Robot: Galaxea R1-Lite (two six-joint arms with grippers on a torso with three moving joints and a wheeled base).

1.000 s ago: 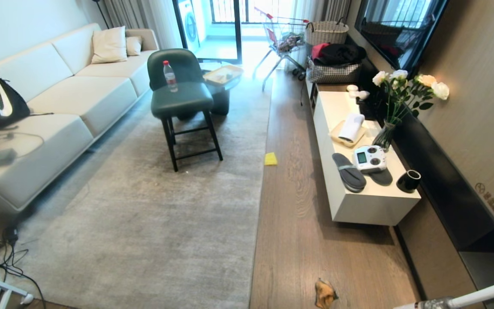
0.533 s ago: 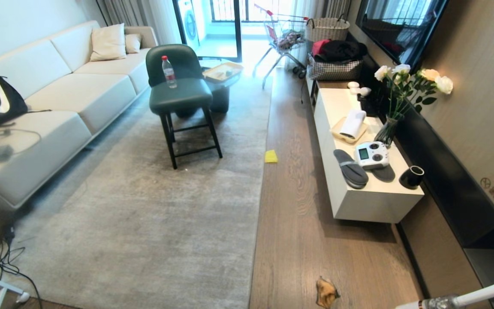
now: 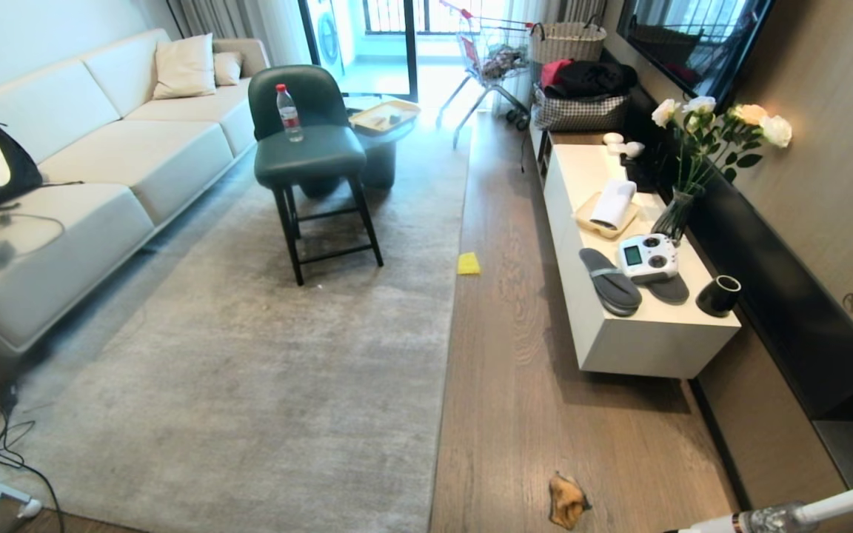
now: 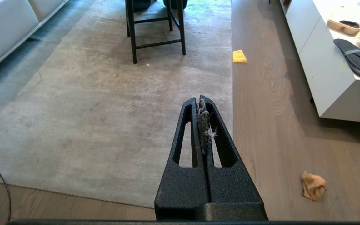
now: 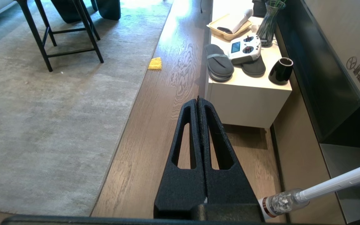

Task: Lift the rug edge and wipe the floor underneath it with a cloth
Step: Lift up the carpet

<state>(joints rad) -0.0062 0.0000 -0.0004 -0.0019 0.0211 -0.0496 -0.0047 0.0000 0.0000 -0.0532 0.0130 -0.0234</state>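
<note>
Left pincer [image 4: 202, 101] is pressed together, holding only lint, raised above the rug near the rug edge [image 3: 447, 348]. Right pincer [image 5: 198, 103] is likewise together and empty, above the floor [image 3: 515, 385]. The cloth [image 3: 566, 501] lies crumpled on bare floor, apart from the rug, which lies flat.

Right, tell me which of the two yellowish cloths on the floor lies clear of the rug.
The crumpled fluffy orange-yellow cloth, alone on the grey-brown plank floor. The flat bright yellow square sits against the pale grey rug's edge.
</note>
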